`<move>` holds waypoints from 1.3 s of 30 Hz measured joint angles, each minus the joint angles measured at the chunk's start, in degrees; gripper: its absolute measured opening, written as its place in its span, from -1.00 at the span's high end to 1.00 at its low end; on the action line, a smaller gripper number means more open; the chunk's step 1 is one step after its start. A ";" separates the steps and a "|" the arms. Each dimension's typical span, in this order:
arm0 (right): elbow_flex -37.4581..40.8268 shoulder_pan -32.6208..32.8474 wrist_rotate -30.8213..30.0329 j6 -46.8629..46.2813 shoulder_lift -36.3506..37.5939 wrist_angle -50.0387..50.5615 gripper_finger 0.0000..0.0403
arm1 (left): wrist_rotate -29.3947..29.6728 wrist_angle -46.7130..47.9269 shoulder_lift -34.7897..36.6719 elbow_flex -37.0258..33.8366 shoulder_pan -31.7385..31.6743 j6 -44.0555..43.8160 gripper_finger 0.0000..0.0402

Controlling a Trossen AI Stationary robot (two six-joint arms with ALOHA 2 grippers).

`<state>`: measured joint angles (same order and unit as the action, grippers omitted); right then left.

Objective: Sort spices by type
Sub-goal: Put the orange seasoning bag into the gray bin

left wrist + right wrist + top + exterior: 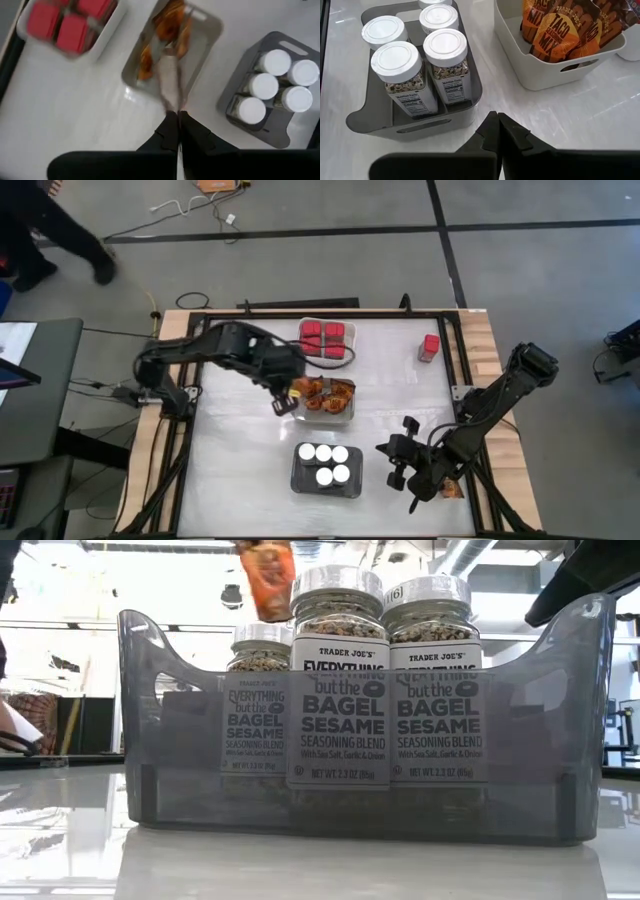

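left pincer (pixel 281 402) pinching orange packet (pixel 167 82) over clear tray (pixel 348 416) | thin, limp, light, crinkly: grip its edge | right pincer (pixel 496 131) pressed together, empty, near jars (pixel 445 47)

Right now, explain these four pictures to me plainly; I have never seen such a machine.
It is a two-armed robot at a white table, each arm ending in a two-finger tool. One picture looks down from above, one looks level across the tabletop, two come from cameras on the wrists. On the table stand a white tray of red boxy containers, a pale tray of orange-brown crinkly packets and a dark grey tray of small jars with round white lids. One lone red container stands near the table's right edge. The left tool is shut on a single orange packet above the pale tray. The right tool is shut and empty, near the jars.
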<state>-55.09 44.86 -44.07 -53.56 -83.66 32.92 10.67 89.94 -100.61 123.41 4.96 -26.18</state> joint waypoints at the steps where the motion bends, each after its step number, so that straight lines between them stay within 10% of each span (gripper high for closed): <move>1: 0.00 0.00 0.00 0.00 0.00 -0.08 0.86 | -0.06 -0.13 -1.33 1.63 0.18 1.82 1.00; 19: 0.00 0.00 0.00 -0.01 0.00 -0.28 0.86 | 3.07 -6.60 -16.80 5.97 4.99 19.35 1.00; 39: 0.00 0.02 0.02 -0.06 0.02 -0.37 0.86 | 5.87 0.05 -23.24 3.69 2.81 15.82 1.00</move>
<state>-55.09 44.88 -44.05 -53.62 -83.64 32.55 16.54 90.00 -123.85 127.10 7.77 -10.36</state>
